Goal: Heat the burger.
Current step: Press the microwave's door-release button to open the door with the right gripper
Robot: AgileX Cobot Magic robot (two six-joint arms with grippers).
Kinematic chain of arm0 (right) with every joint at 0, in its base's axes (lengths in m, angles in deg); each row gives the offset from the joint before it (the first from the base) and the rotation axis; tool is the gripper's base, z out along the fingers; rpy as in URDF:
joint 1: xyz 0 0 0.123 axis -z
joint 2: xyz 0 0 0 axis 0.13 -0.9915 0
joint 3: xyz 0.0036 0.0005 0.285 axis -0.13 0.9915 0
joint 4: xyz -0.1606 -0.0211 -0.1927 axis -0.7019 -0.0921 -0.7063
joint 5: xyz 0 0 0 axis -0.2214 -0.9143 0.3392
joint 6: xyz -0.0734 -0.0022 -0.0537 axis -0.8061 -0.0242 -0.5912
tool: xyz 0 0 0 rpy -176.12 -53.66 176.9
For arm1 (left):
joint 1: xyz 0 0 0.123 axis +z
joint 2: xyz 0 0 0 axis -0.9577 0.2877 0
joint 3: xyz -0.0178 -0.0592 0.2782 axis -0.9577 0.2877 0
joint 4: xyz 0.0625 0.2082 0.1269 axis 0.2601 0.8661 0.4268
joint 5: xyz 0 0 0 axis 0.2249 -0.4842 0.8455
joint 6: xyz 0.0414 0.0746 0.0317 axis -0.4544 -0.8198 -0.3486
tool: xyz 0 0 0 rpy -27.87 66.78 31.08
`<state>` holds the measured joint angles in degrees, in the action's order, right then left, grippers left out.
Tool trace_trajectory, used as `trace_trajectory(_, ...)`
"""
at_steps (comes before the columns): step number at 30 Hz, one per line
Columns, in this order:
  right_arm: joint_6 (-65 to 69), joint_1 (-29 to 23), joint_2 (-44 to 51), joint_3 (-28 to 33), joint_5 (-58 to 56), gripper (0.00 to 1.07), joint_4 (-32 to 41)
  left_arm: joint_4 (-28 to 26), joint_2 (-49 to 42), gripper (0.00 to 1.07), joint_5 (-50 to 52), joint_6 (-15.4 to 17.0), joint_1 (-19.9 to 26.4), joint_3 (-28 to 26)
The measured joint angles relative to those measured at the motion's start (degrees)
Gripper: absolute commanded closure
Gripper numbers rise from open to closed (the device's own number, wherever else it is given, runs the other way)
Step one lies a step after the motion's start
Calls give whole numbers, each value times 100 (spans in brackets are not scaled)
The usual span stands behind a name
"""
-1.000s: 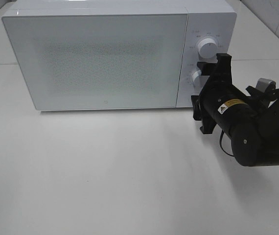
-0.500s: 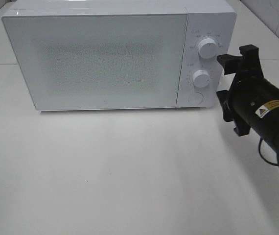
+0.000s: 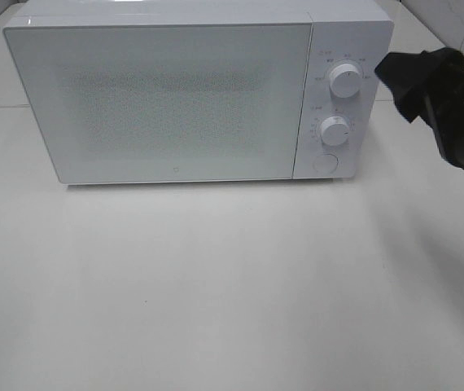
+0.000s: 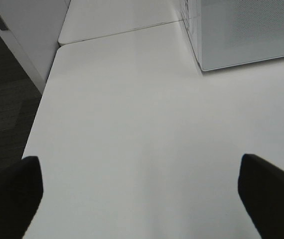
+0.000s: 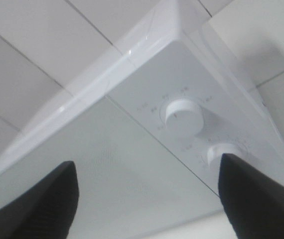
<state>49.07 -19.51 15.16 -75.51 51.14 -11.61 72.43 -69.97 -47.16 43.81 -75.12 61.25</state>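
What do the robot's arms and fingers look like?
Everything is matte black. The right arm is a thick rounded tube ending in an angular head. The right fingers are broad and blunt, faintly ribbed. The left fingers are plain dark slabs with rounded corners. No cables or markings show.

Laboratory-style test bench, not a domestic kitchen: a white microwave (image 3: 175, 98) stands on a plain white tabletop (image 3: 216, 293) made of joined panels, bordered by dark carpet-like flooring (image 4: 2, 104) and a white partition wall (image 4: 32, 30).
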Motion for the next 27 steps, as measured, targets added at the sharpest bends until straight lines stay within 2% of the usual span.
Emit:
trace_trajectory(2,-1238,0,418,-378,-1696,31,-29,0,0,6,0,0,0,0)
trace_trajectory(3,-1238,0,418,-378,-1696,31,-29,0,0,6,0,0,0,0)
trace_trajectory(4,-2108,0,613,-710,-2807,31,-97,0,0,6,0,0,0,0)
trace_trajectory(5,-2532,0,665,-905,-3380,31,-195,0,0,6,0,0,0,0)
trace_trajectory(6,-2532,0,665,-905,-3380,31,-195,0,0,6,0,0,0,0)
trace_trajectory(7,-3123,0,728,-1283,-4337,31,-453,0,0,6,0,0,0,0)
trace_trajectory(8,-3272,6,751,-1455,-4715,31,-636,0,0,6,0,0,0,0)
trace_trajectory(9,-3272,6,751,-1455,-4715,31,-636,0,0,6,0,0,0,0)
trace_trajectory(11,-3323,138,768,-1828,-5489,31,-1283,0,0,6,0,0,0,0)
trace_trajectory(14,-3209,315,773,-1965,-5867,31,-1644,0,0,6,0,0,0,0)
trace_trajectory(16,-2756,796,773,-2028,-6343,30,-2080,0,0,6,0,0,0,0)
trace_trajectory(17,-2756,796,773,-2028,-6343,30,-2080,0,0,6,0,0,0,0)
trace_trajectory(20,-2212,1862,773,-2028,-6887,31,-2595,0,0,6,0,0,0,0)
trace_trajectory(23,-2189,2017,785,-2028,-7007,31,-2647,0,0,6,0,0,0,0)
trace_trajectory(24,-2154,2275,802,-2028,-7277,31,-2727,0,0,6,0,0,0,0)
trace_trajectory(27,-2154,2389,1066,-2023,-7683,31,-2739,0,0,6,0,0,0,0)
